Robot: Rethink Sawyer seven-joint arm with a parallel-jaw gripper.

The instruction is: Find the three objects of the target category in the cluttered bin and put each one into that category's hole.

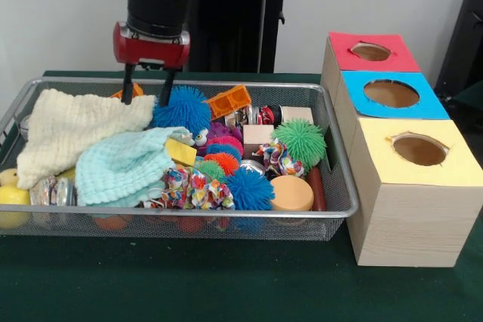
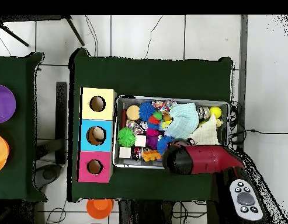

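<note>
The silver wire-mesh bin (image 1: 341,186) is full of toys and cloths; it also shows in the overhead view (image 2: 115,131). My gripper (image 1: 147,90) hangs open and empty over the bin's far side, its fingertips (image 1: 165,96) just above the edge of a cream knitted cloth (image 1: 72,130) and beside a blue spiky ball (image 1: 183,107). In the overhead view the red arm (image 2: 207,159) covers it. The blue-surround hole (image 1: 391,93) sits in the middle wooden box (image 2: 97,135). No transparent container shows plainly; they may lie under the cloths.
A mint cloth (image 1: 124,164) lies in front of the cream one. Spiky balls, a green one (image 1: 300,141), an orange block (image 1: 229,101), a tan disc (image 1: 291,194) and yellow lemons (image 1: 11,197) fill the bin. Red-surround (image 1: 370,51) and yellow-surround (image 1: 419,150) holes flank the blue one.
</note>
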